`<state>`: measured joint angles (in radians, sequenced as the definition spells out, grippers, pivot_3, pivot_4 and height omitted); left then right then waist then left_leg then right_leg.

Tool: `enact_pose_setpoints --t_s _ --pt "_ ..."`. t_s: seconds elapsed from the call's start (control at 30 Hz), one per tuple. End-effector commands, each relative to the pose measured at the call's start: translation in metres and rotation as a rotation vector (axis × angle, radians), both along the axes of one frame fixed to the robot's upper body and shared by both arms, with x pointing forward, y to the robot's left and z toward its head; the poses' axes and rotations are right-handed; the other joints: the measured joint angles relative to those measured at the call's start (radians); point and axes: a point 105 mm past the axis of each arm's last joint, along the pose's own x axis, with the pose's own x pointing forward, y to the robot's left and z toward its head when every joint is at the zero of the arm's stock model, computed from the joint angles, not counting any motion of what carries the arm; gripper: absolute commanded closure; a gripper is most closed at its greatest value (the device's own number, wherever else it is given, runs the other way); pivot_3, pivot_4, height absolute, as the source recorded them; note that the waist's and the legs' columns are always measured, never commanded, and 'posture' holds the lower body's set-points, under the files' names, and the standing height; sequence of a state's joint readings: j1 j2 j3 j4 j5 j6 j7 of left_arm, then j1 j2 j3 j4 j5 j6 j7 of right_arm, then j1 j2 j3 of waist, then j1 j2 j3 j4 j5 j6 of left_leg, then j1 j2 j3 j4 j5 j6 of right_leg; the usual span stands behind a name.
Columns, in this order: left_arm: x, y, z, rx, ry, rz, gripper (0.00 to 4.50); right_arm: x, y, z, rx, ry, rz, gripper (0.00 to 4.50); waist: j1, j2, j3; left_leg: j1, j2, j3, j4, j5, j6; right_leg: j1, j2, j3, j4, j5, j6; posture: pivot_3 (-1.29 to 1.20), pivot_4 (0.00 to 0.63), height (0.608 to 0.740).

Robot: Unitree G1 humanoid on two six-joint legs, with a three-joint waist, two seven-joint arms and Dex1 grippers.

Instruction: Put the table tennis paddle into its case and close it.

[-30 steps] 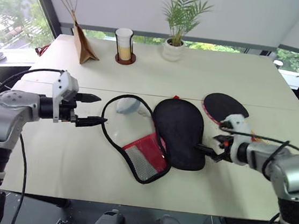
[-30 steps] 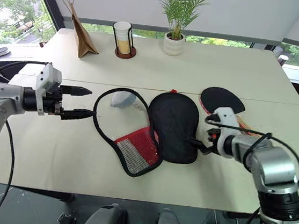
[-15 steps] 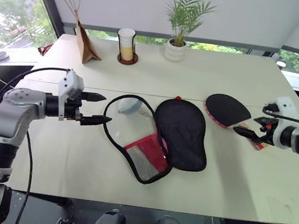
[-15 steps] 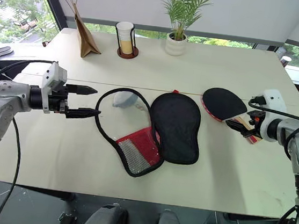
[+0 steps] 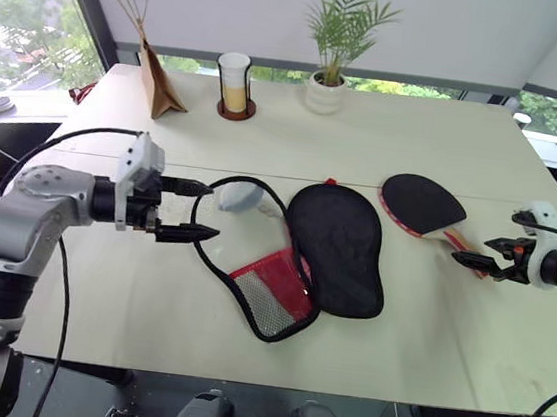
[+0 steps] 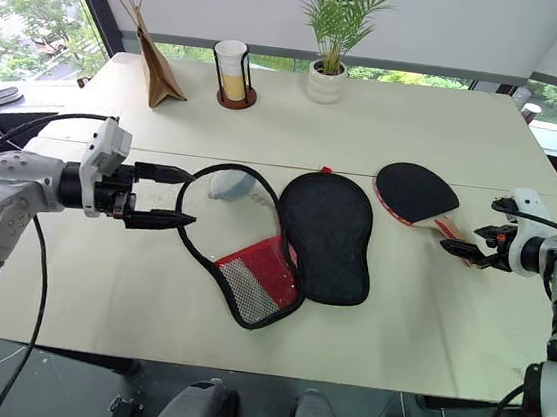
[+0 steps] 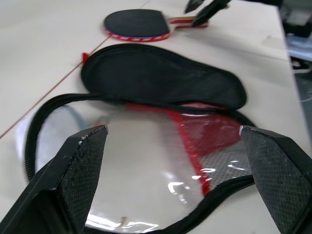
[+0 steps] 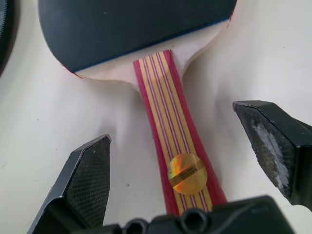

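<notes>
The table tennis paddle (image 5: pixel 422 205) lies black face up at the right of the table, its striped wooden handle (image 8: pixel 175 141) pointing toward the right edge. My right gripper (image 5: pixel 474 261) is open at the handle's end, one finger on each side, neither touching it. The case (image 5: pixel 338 245) lies unzipped and spread flat at the table's middle. Its black half is on the right, and its red mesh panel (image 5: pixel 269 293) is on the left half. My left gripper (image 5: pixel 212 211) is open and points at the case's left rim, with nothing between its fingers (image 7: pixel 73 170).
A small grey-blue patch shows at the clear plastic window of the case's left half. At the back of the table (image 5: pixel 98 289) stand a brown paper bag (image 5: pixel 157 79), a cup in a wire holder (image 5: pixel 234 85) and a potted plant (image 5: pixel 332 74).
My right gripper left the case's right edge and swung right to the end of the paddle's handle. My left gripper shifted a little right, closer to the case's rim.
</notes>
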<state>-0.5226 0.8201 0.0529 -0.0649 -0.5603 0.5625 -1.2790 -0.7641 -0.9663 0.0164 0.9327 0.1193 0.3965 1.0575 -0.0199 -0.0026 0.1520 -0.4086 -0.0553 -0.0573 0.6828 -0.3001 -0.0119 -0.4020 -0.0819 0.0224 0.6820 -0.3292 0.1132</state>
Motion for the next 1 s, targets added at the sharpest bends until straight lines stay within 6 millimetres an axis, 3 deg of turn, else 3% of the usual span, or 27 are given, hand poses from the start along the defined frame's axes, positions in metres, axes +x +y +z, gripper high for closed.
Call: enact_pose_setpoints --t_s 0.03,0.27,0.37,0.53,0.73,0.87,1.0 --pt "-0.008 -0.005 0.007 0.008 -0.024 -0.055 0.00 0.000 -0.002 0.002 -0.004 0.011 0.015 0.02 0.000 0.000 0.000 0.000 0.000 0.000 0.000 0.000 0.000 0.000 0.000 0.000 0.000 0.000 0.000 0.00 0.150 0.740" --pt "-0.006 -0.009 0.009 0.001 -0.034 -0.059 0.00 -0.002 0.000 -0.014 -0.043 0.068 0.038 0.02 0.000 0.000 0.000 0.000 0.000 0.000 0.000 0.000 0.000 0.000 0.000 0.000 0.000 0.000 0.000 0.00 0.150 0.740" --pt "-0.005 -0.009 0.011 -0.010 -0.039 -0.058 0.00 -0.002 0.001 -0.016 -0.040 0.074 0.040 0.80 0.000 0.000 0.000 0.000 0.000 0.000 0.000 0.000 0.000 0.001 0.000 0.000 0.000 0.000 0.000 0.00 0.150 0.740" --pt "-0.004 -0.009 0.014 -0.024 -0.040 -0.057 0.00 -0.002 0.003 -0.018 -0.031 0.084 0.038 3.31 -0.001 0.000 0.000 0.001 0.000 0.000 0.000 0.000 0.000 0.001 0.000 0.000 0.000 0.000 0.000 0.00 0.150 0.740" --pt "-0.005 -0.008 0.015 -0.030 -0.042 -0.049 0.00 0.003 0.008 -0.008 0.005 0.057 0.039 3.38 -0.002 0.000 0.000 0.001 0.000 0.000 0.000 0.000 0.000 0.001 0.000 0.000 0.000 0.000 0.000 0.00 0.150 0.740" --pt "-0.005 -0.005 0.014 -0.029 -0.039 -0.035 0.00 0.007 0.028 0.029 0.087 -0.041 0.042 3.38 0.000 0.000 0.000 0.001 0.000 0.000 0.000 0.000 0.000 0.001 0.000 0.000 0.000 0.000 0.000 0.00 0.150 0.740" --pt "-0.004 -0.004 0.013 -0.030 -0.035 -0.027 0.00 -0.004 0.052 0.054 0.069 -0.100 0.010 3.38 0.004 0.001 0.000 -0.001 0.000 -0.001 0.000 0.000 0.000 -0.001 0.000 0.001 0.001 0.000 0.000 0.00 0.150 0.740"
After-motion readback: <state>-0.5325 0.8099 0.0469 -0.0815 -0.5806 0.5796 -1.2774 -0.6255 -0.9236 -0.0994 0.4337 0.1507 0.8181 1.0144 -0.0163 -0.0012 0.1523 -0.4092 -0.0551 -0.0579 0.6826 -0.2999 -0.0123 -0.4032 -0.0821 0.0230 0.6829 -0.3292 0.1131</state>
